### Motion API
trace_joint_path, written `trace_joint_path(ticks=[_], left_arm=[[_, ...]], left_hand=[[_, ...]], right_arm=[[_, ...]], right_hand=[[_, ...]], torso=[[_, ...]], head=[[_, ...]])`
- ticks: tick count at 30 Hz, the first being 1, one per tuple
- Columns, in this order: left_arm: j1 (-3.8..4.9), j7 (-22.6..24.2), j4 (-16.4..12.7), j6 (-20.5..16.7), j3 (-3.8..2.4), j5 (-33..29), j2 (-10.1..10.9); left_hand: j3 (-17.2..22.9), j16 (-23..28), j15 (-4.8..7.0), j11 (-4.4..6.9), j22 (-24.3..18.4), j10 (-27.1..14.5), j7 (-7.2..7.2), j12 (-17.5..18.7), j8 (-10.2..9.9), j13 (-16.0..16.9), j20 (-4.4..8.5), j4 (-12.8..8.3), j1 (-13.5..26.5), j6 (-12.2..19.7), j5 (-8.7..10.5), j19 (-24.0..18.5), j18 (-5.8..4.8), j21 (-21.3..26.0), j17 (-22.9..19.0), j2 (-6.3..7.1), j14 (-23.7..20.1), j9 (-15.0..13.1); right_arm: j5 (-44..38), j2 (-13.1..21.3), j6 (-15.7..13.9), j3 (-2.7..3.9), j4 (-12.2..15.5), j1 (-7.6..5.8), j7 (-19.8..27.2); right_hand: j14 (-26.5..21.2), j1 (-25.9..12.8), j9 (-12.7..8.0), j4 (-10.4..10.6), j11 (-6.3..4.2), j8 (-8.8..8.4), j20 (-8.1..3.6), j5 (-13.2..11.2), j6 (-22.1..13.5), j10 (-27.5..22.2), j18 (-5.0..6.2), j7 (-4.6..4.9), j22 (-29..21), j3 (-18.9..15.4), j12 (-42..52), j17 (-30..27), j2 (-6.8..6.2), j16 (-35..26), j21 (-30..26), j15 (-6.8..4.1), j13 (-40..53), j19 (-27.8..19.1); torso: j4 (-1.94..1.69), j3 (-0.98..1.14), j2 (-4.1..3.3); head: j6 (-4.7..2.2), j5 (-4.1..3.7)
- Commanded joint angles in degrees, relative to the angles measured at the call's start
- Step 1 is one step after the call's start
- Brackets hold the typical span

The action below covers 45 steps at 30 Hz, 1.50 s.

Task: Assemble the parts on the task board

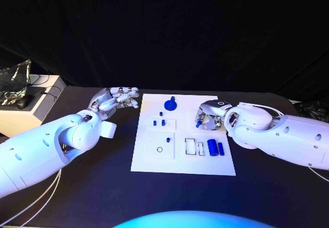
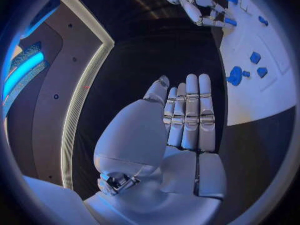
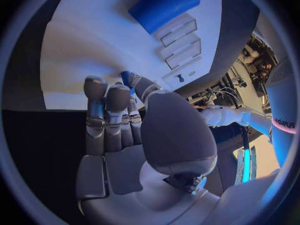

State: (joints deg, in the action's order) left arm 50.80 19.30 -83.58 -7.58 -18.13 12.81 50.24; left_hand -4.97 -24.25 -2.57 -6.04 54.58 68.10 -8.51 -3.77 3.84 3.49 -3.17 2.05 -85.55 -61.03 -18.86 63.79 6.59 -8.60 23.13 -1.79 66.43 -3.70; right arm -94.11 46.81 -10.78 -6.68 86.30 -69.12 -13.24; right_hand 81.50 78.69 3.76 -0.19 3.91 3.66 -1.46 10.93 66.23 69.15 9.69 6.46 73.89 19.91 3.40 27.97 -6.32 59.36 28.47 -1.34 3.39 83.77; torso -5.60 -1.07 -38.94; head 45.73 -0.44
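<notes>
Right hand (image 1: 209, 118) sits over the right edge of the task board (image 1: 184, 156), just right of centre frame, fingers curled down around a small blue part (image 1: 198, 123) (looks pinched at the fingertips, though the grip itself is mostly hidden behind the wrist). In the right wrist view the fingers (image 3: 106, 115) lie close together with a sliver of blue peg (image 3: 127, 78) at their tips. Left hand (image 1: 115, 99) hovers off the board's upper left corner, holding nothing, fingers loosely apart. Other bits on the board: a round blue knob (image 1: 170, 103) up top, two blue cylinders (image 1: 215, 147) lower right. Risk as I see it: that pinch is tiny, so the peg could tilt or slip before it seats, or the hand could nudge neighbouring parts.
</notes>
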Motion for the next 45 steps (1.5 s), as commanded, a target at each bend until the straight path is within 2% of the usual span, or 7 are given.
trace_joint_path(ticks=[1, 9, 19, 27, 34, 38, 45], left_arm=[[-0.02, 0.5, -0.1, 0.5, -0.04, -0.4, -0.1], [-0.02, 0.4, -0.1, 0.5, -0.04, -0.4, 0.0], [-0.03, 0.5, 0.0, 0.5, -0.05, -0.4, -0.1], [-0.04, 0.4, 0.4, 0.3, -0.05, -0.4, -0.2], [-0.03, 0.2, 1.0, 0.3, -0.05, -0.5, -0.4], [-0.03, 0.2, 1.2, 0.4, -0.04, -0.5, -0.7], [-0.03, 0.3, 1.8, 1.0, -0.04, -0.7, -1.5]], left_hand=[[-0.2, 0.2, -0.16, 0.18, 0.0, -0.3, 0.10, 0.1, -0.2, 0.1, -0.10, 0.3, 0.2, -0.1, 0.23, 0.5, -0.09, 0.2, 0.0, -0.52, -0.1, 0.0], [-0.2, 0.1, -0.15, 0.18, 0.1, -0.3, 0.10, 0.1, -0.2, 0.1, -0.09, 0.3, 0.0, -0.1, 0.22, 0.5, -0.09, 0.2, 0.0, -0.51, -0.1, 0.0], [-0.1, 0.1, -0.13, 0.20, 0.3, -0.2, 0.10, 0.1, -0.2, 0.1, -0.06, 0.2, -0.2, -0.2, 0.19, 0.5, -0.08, 0.3, 0.0, -0.56, -0.1, 0.0], [-0.1, 0.1, -0.12, 0.19, 0.5, -0.2, 0.07, 0.1, -0.2, 0.1, -0.03, 0.1, -0.2, -0.2, 0.19, 0.5, -0.10, 0.2, 0.0, -0.51, -0.2, 0.0], [-0.1, 0.1, -0.12, 0.19, 0.5, -0.2, 0.07, 0.1, -0.2, 0.1, -0.03, 0.1, -0.2, -0.2, 0.19, 0.5, -0.10, 0.2, 0.0, -0.51, -0.2, 0.0], [-0.1, 0.1, -0.12, 0.19, 0.5, -0.2, 0.07, 0.1, -0.2, 0.1, -0.03, 0.1, -0.2, -0.2, 0.19, 0.5, -0.10, 0.2, 0.0, -0.51, -0.2, 0.0], [-0.2, 0.0, -0.13, 0.20, 0.7, -0.2, 0.13, 0.1, -0.2, 0.1, -0.04, 0.1, -0.1, -0.2, 0.20, 0.5, -0.10, 0.3, 0.0, -0.43, -0.2, 0.0]], right_arm=[[-0.5, -0.1, 1.0, -0.03, 0.2, 0.10, 0.0], [-0.4, 0.0, -3.5, -0.03, 0.5, 0.17, 0.0], [6.3, 1.3, -8.5, 0.28, 1.3, -0.31, -1.5], [12.4, 3.3, -8.2, 0.75, 4.1, -2.04, -2.0], [14.2, 3.7, -6.2, 0.82, 9.0, -3.33, -2.3], [11.3, 2.2, -5.9, 0.44, 11.3, -3.27, -2.3], [6.0, -2.9, -7.1, -0.11, 12.8, -1.48, -2.5]], right_hand=[[0.0, -0.4, 0.1, -0.3, -0.14, -0.08, -0.88, -0.5, 0.7, 0.9, 0.19, -0.11, 0.2, 0.5, 0.0, 0.1, 0.43, 0.3, 0.7, -0.49, 0.0, 3.0], [0.1, 1.0, 0.5, -2.1, -1.21, 0.23, -1.47, -1.7, 3.4, 4.5, -0.76, -0.38, 1.8, 2.5, 0.0, 0.4, 3.05, 0.4, 4.9, -1.21, 0.1, 3.2], [0.1, -0.6, 0.6, -4.8, -1.66, 0.09, -2.13, -0.7, 4.5, 6.0, -1.54, -0.48, 3.9, 4.2, 0.0, 0.9, 3.18, 0.4, 7.0, -1.56, 0.1, 3.1], [0.1, -0.8, 0.6, -5.6, -1.64, 0.11, -2.15, -0.5, 4.6, 6.0, -1.51, -0.40, 4.3, 4.2, 0.0, 1.0, 3.43, 0.3, 6.7, -1.56, 0.1, 3.2], [0.1, -0.9, 0.6, -5.8, -1.63, 0.09, -2.14, -0.4, 4.6, 6.0, -1.51, -0.39, 4.5, 4.0, 0.0, 1.1, 3.59, 0.3, 6.6, -1.56, 0.1, 3.2], [0.1, -1.0, 0.6, -5.9, -1.62, 0.09, -2.12, -0.5, 4.6, 6.0, -1.52, -0.39, 4.6, 3.8, 0.0, 1.1, 3.69, 0.3, 6.5, -1.54, 0.1, 3.1], [0.1, -1.1, 0.6, -6.1, -1.62, 0.09, -2.13, -0.2, 4.7, 6.0, -1.50, -0.40, 4.6, 3.7, 0.0, 1.1, 3.71, 0.3, 6.3, -1.55, 0.1, 3.2]], torso=[[0.02, 0.01, 0.01], [-0.02, 0.00, 0.03], [0.03, -0.05, 0.08], [0.06, -0.06, 0.15], [0.09, -0.06, 0.14], [0.08, 0.01, 0.11], [-0.07, 0.05, 0.16]], head=[[0.12, -0.02], [0.27, -0.06], [0.08, 0.50], [-0.06, 0.77], [-0.08, 1.29], [0.00, 1.80], [0.03, 2.52]])
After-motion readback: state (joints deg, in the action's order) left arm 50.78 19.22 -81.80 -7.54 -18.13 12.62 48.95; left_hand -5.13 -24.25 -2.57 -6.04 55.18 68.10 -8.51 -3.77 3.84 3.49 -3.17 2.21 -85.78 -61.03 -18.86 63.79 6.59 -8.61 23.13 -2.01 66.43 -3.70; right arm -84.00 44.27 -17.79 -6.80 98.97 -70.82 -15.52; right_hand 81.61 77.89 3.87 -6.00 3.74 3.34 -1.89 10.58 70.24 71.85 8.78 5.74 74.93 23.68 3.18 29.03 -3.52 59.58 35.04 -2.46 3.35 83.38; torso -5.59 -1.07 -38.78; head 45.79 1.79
